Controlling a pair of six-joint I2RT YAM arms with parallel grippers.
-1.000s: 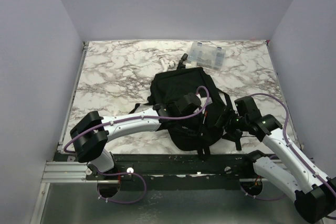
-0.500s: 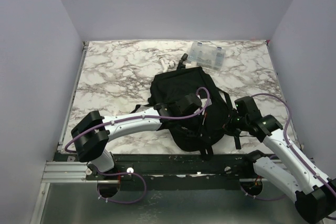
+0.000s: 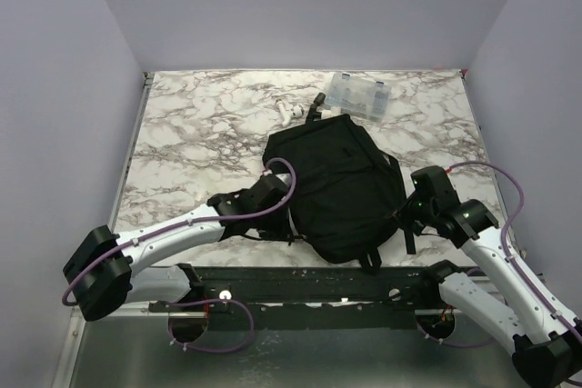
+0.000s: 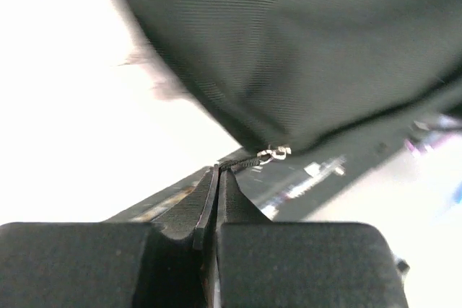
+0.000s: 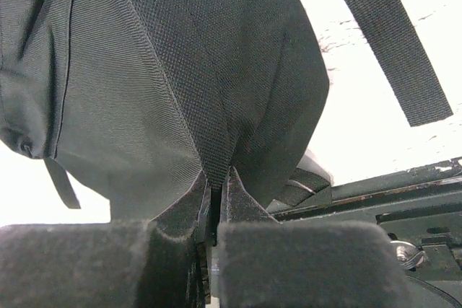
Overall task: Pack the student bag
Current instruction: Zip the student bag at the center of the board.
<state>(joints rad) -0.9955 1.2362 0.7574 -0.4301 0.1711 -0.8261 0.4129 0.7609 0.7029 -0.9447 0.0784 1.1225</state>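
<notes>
The student bag (image 3: 344,184), a large black fabric backpack, lies near the table's front edge. My left gripper (image 3: 284,206) is at the bag's left side. In the left wrist view, the left gripper (image 4: 218,172) is shut on the zipper pull (image 4: 273,154), a thin black cord with a small metal ring, just below the bag's fabric (image 4: 303,55). At the bag's right side, my right gripper (image 3: 406,211) pinches the bag. In the right wrist view, the right gripper (image 5: 219,174) is shut on a fold of the bag (image 5: 180,70).
A clear plastic compartment box (image 3: 361,94) sits at the back of the marble table (image 3: 200,134), with a small white object (image 3: 293,113) to its left. A loose black strap (image 5: 390,41) trails to the bag's right. A black rail (image 3: 300,274) runs along the front edge.
My left arm has drawn back from over the bag to its left edge, still shut. The right gripper has closed on the bag's fabric, and the bag's front now lies flatter.
</notes>
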